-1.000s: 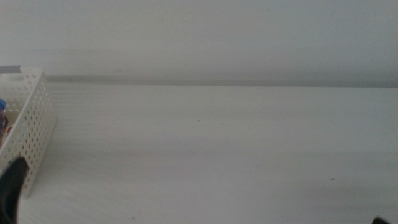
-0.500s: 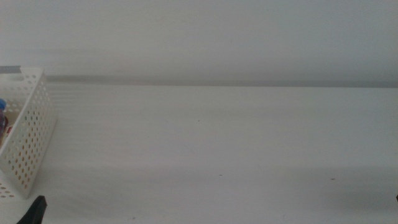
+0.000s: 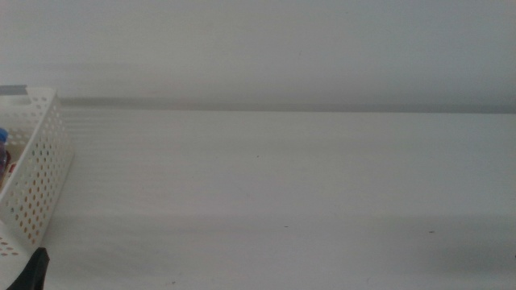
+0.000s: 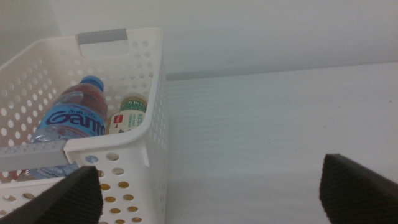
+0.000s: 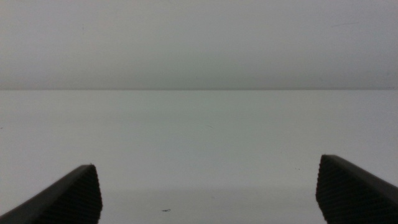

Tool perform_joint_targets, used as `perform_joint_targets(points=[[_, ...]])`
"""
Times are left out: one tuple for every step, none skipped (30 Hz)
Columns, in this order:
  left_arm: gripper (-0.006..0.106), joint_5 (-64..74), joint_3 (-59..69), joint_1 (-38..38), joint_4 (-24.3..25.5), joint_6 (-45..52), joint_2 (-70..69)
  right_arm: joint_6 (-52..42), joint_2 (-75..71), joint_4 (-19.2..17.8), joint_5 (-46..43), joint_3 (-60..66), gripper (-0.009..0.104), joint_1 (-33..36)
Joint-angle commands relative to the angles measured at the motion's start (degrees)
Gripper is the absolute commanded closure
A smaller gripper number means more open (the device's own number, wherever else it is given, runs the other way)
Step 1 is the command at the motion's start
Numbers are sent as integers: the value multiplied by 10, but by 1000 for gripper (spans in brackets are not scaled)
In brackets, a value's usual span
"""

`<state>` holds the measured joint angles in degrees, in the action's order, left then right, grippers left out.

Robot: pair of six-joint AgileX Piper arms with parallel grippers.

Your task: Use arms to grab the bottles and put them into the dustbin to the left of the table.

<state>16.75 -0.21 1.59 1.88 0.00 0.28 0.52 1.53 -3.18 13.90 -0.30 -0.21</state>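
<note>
Dustbin: I count water bottle and juice bottle inside. Left gripper beside it, released; right gripper released.

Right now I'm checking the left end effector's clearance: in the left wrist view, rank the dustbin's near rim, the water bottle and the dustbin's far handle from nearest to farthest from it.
1. Near rim, just ahead of the left end effector.
2. Water bottle, lying inside the dustbin.
3. Far handle, on the dustbin's opposite end.
</note>
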Motion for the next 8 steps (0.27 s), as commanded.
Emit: perform_joint_targets(points=[[7,-11,23,1,-4,0,-24,-1,-3,-2,-10,25,3,-3],[7,-11,23,1,-4,0,-24,-1,-3,-2,-10,25,3,-3],[7,-11,23,1,-4,0,-24,-1,-3,-2,-10,25,3,-3],[7,-11,23,1,-4,0,-24,-1,-3,-2,-10,25,3,-3],[7,-11,23,1,-4,0,-24,-1,-3,-2,-10,25,3,-3],[7,-11,23,1,2,0,-24,-1,-3,-2,-10,25,3,-3],[7,-11,23,1,2,0,-24,-1,-3,-2,-10,25,3,-3],[7,-11,23,1,2,0,-24,-1,-3,-2,-10,25,3,-3]])
